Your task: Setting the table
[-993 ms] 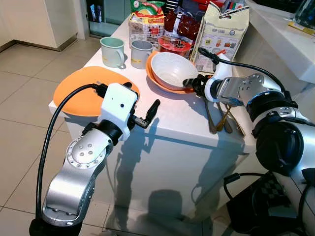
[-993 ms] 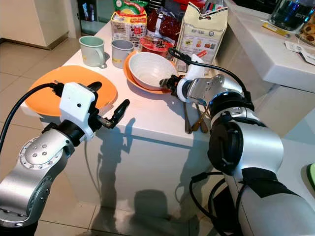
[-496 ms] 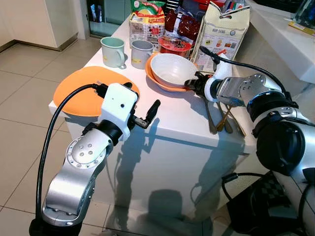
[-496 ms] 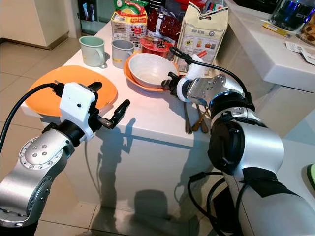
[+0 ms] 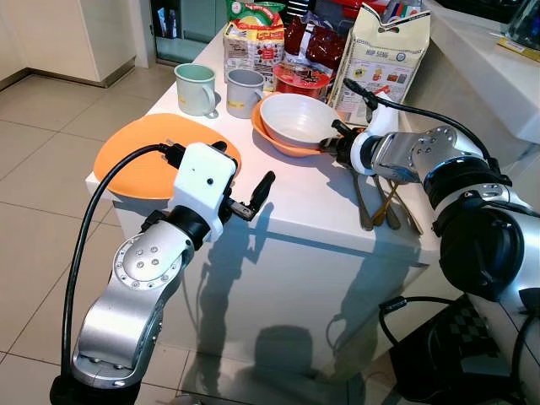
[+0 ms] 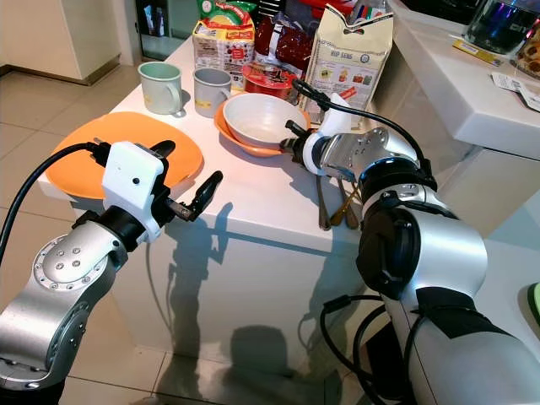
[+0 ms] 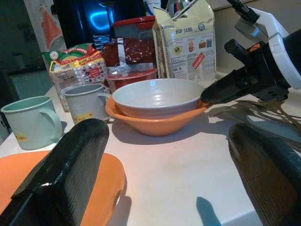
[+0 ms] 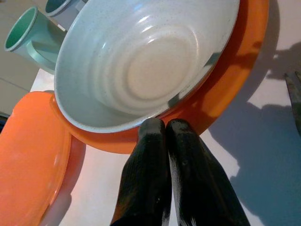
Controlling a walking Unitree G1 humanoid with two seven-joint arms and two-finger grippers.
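**Right hand at the bowl rim, left hand held off the bench edge**

The right arm reaches across the white bench (image 5: 295, 190) from the robot's right, forearm roughly level, wrist turned toward the stacked bowls. The right hand (image 8: 160, 126) has its two black fingers pressed together, side by side, their tips against the near rim of the orange bowl (image 5: 287, 143), just below the lip of the white bowl (image 5: 297, 120) nested inside it. Nothing is caught between the fingers.

The left arm is bent at the elbow, forearm rising from low in front of the bench, its white wrist block over the near edge of the orange plate (image 5: 139, 160). The left hand (image 5: 253, 196) points toward the bowls with its fingers spread wide and nothing between them.

A green mug (image 5: 194, 88) and a grey mug (image 5: 243, 91) stand behind the plate. Cutlery (image 5: 380, 202) lies on the bench beneath the right forearm. Food packets (image 5: 384, 55) stand behind the bowls.
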